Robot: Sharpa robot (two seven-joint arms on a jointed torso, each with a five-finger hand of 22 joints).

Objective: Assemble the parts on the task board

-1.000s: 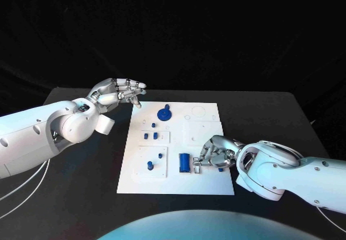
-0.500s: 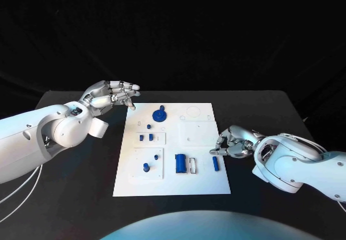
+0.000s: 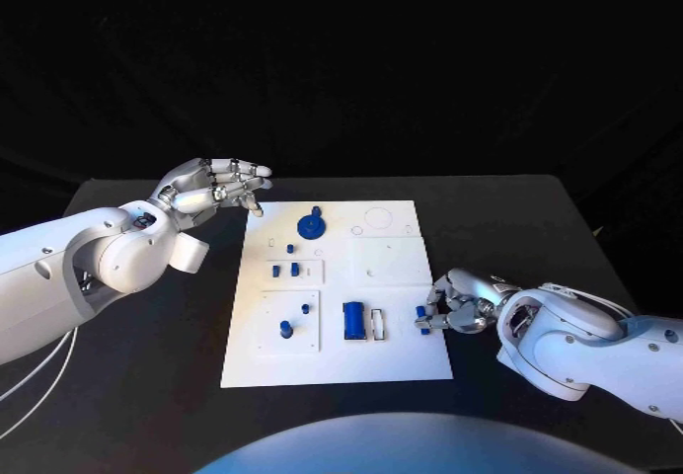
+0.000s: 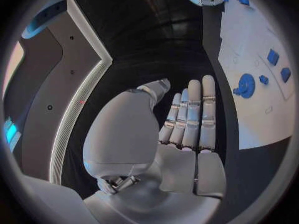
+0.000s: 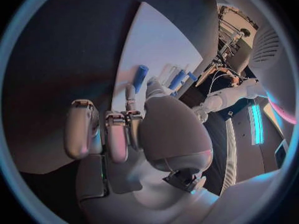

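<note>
Several blue parts (image 3: 308, 228) already sit on the task board (image 3: 399, 365) in the middle of the bench (image 3: 512, 217). Right robot hand (image 3: 458, 304) reaches for a small blue peg (image 3: 422, 319) at the board's right edge (seemingly unseated). Left robot hand (image 3: 213, 184) hovers empty, fingers loosely spread.

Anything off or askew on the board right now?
One thing: a small blue peg sits at the task board right edge, by the right hand fingertips, not in any recess. It is not gripped yet. Other parts look seated; nothing is damaged.
</note>
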